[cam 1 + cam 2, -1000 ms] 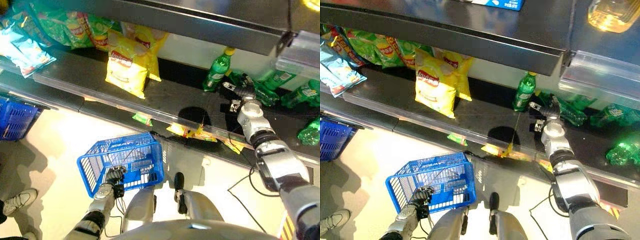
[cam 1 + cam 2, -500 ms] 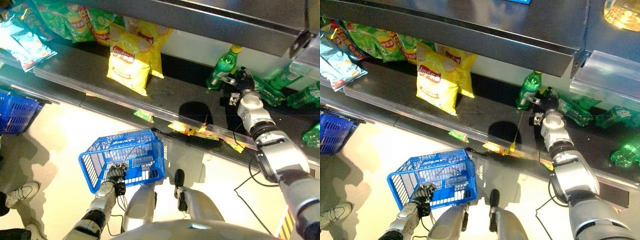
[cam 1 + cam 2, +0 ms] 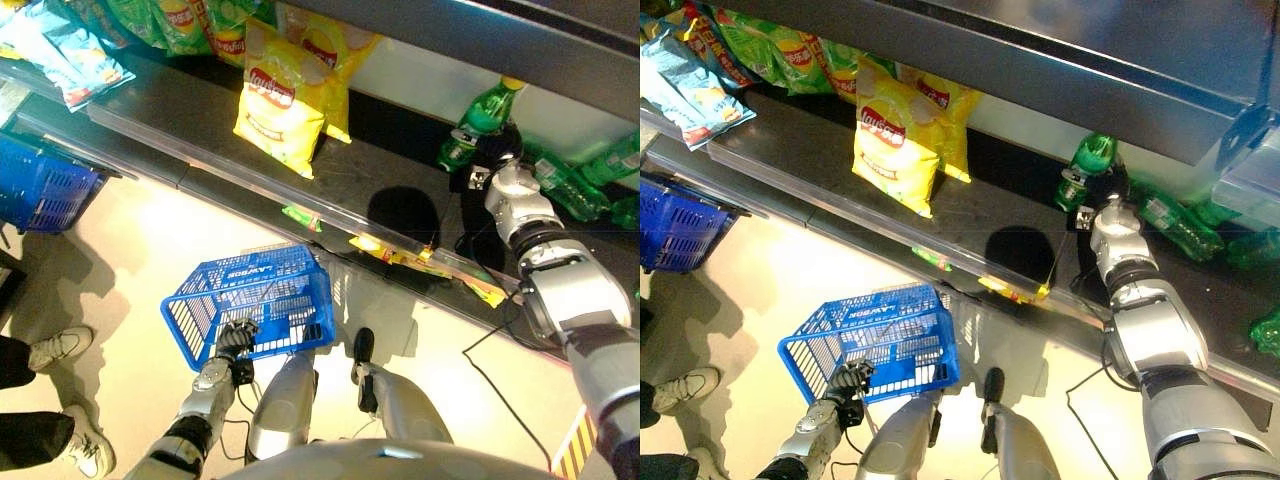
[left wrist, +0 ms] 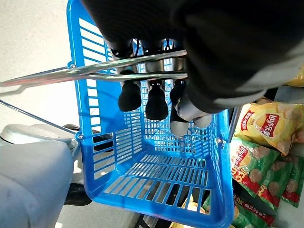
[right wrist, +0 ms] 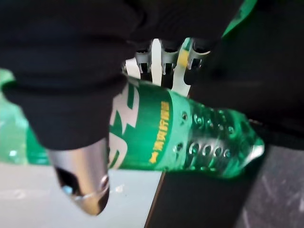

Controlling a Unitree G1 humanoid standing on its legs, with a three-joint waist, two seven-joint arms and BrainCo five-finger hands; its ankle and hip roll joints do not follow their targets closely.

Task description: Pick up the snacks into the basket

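— Around the right hand (image 3: 1108, 222)?
— Reached onto the dark shelf (image 3: 340, 185), fingers and thumb open around an upright green bottle (image 3: 1087, 166) with a yellow cap. More green bottles (image 3: 1175, 225) lying just beside, partly tucked under the upper shelf (image 3: 1040, 60). Not yet lifted; in the wrist view, between the open fingers and thumb.
— And the snacks?
— Two yellow chip bags (image 3: 285, 110) leaning on the shelf, well apart from that hand. Green chip bags (image 3: 800, 50) and a pale blue bag (image 3: 695, 85) farther along, cut off at the edge. Yellow and green chip bags peeking out from a lower shelf.
— Basket?
— Blue basket (image 3: 250, 310) hanging low before the shelf, left hand (image 3: 232, 340) curled round its metal handle (image 4: 95, 73). Nothing inside. Second blue basket (image 3: 675, 220) below the shelf's far end, partly cropped.
— Anything else?
— A person's shoes (image 3: 60, 350) on the pale floor (image 3: 130, 260) near that side.
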